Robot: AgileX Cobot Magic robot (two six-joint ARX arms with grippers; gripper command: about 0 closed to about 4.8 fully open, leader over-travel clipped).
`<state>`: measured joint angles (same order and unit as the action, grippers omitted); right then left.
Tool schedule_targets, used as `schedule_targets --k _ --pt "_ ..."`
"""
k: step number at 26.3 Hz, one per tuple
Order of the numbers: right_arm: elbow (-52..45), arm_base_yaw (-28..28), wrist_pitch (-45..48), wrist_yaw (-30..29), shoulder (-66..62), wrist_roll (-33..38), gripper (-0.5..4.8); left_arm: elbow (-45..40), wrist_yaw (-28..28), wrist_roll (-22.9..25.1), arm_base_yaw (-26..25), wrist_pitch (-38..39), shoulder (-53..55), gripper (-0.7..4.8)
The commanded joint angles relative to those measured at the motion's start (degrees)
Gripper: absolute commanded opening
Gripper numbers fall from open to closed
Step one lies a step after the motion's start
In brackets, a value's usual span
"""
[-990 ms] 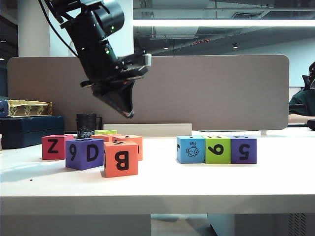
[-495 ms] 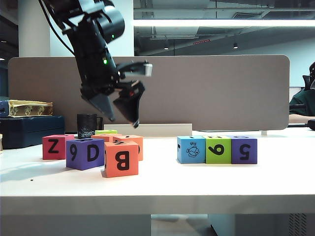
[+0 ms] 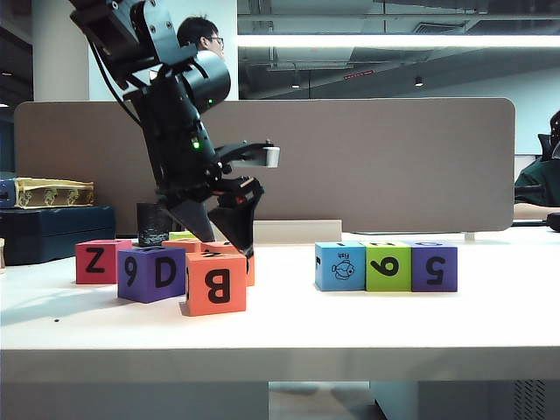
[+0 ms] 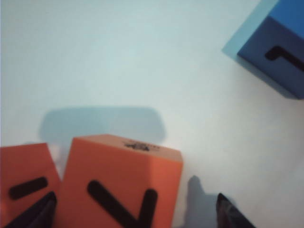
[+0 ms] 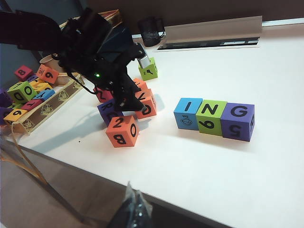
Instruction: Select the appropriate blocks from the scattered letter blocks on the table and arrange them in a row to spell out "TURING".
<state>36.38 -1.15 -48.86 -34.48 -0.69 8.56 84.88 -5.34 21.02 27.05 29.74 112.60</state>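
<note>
Since the earlier exterior views, your left pincer [image 3: 224,234] has dropped from high over the bench [image 3: 289,328] into the scattered cluster, and its jaws have spread wide. It now straddles an orange block [image 4: 118,185] at the back of the cluster without yet closing on it. Three blocks, a blue one [image 5: 188,113], a green one [image 5: 211,117] and a purple one [image 5: 237,121], already stand touching in a row reading I, N, G. Your right pincer [image 5: 133,211] shows only as a dark blur at the frame edge; it is shut on nothing. Judged by look, the cubes are light, matte and square-edged; take one across two opposite flat faces. Neighbours crowd close, so descend straight. Open bench lies between cluster and row.
</note>
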Motion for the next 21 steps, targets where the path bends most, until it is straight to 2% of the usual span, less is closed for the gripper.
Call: schedule_targets --k 1,5,10,12,19,21 --pt "0.2 0.0 0.7 0.2 0.6 0.0 -0.01 0.2 -0.5 0.2 0.1 -0.3 1.3 3.47" --pt "0.2 0.0 0.7 2.3 0.6 0.0 -0.01 0.2 -0.4 0.2 0.1 -0.5 2.0 2.99" --pt "0.2 0.0 0.7 2.9 0.6 0.0 -0.01 0.3 0.4 0.0 0.1 -2.6 1.4 2.73" --pt "0.2 0.0 0.7 2.9 0.6 0.0 -0.01 3.1 1.4 -0.4 0.1 -2.0 1.1 2.72" --pt "0.2 0.0 0.7 2.9 0.6 0.0 -0.01 11.1 10.9 -0.4 -0.2 -1.8 1.1 2.72" --pt "0.2 0.0 0.7 2.9 0.6 0.0 -0.01 12.8 16.3 -0.4 -1.3 -3.0 1.1 2.72"
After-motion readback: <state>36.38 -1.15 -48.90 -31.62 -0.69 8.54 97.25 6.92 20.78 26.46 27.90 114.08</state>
